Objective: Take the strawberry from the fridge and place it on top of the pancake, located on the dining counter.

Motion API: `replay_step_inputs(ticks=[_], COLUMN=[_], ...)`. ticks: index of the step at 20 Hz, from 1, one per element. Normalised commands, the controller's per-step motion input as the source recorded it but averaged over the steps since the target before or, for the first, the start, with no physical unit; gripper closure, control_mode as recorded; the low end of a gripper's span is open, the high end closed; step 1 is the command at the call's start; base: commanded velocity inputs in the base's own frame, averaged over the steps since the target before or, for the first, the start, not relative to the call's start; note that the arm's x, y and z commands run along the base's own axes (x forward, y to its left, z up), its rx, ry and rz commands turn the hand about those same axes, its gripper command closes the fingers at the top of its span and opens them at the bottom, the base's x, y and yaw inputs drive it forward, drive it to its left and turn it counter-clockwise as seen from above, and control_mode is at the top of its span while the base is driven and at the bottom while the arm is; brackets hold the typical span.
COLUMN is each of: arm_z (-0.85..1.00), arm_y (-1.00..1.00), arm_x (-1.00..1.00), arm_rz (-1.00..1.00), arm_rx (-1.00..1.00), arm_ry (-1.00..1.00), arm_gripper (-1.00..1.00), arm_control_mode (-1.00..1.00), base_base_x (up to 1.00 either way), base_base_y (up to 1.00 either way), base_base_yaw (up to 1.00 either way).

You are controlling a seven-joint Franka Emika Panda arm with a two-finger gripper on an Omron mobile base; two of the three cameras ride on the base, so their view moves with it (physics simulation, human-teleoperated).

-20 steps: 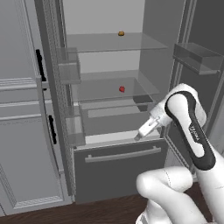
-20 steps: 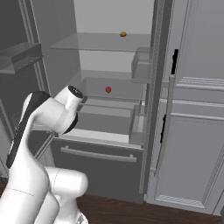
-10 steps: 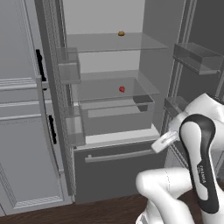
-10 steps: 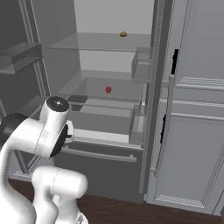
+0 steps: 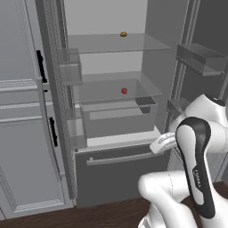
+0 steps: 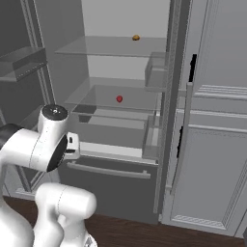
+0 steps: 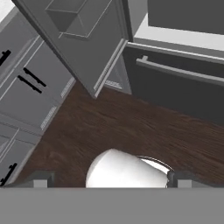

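Since the earlier frames the arm has swung back and down, away from the open fridge (image 5: 111, 107), so the hand sits low at the robot's right side and its camera looks at the wood floor (image 7: 131, 127) and the bottom drawer (image 7: 183, 92). At the bottom corners of the hand view the gripper's (image 7: 109, 180) fingertips (image 7: 40, 181) stand far apart – spread wide, with nothing between them. Nothing in the fridge has shifted. Inside, the strawberry (image 5: 124, 91) lies near the middle of the lower glass shelf (image 5: 95, 91), well apart from the orange-brown lump (image 5: 123, 34) on the shelf above; from the right base view the strawberry (image 6: 119, 99) sits in the same place, with the door bins (image 6: 155, 72) at the side. Both doors stand open (the bar handle (image 6: 181, 140) of one shows at the right), so access looks clear. The step in hand appears to be the start of the reach for the bottom drawer: doors open, fruit not yet touched, pancake and dining counter some way off in the task. The next move, as I judge it, calls for bringing the hand to the handle of the bottom drawer and pulling the drawer open.
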Motion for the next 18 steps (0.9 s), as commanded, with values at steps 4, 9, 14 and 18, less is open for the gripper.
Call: replay_step_inputs(ticks=[4,9,14,18], arm_z=[-0.03,0.0,0.0,0.0], arm_y=[0.0,0.0,0.0,0.0], arm_x=[0.41,0.0,0.0,0.0], arm_rz=[0.0,0.0,0.0,0.0], arm_rx=[0.0,0.0,0.0,0.0], arm_ry=[0.0,0.0,0.0,0.0], arm_gripper=[-1.0,-1.0,-1.0,-1.0], arm_control_mode=[-1.0,1.0,1.0,1.0], base_base_x=[0.0,0.78,0.6,0.69], base_base_y=[0.0,0.01,0.08,0.21], base_base_yaw=[0.0,-0.02,-0.08,-0.08])
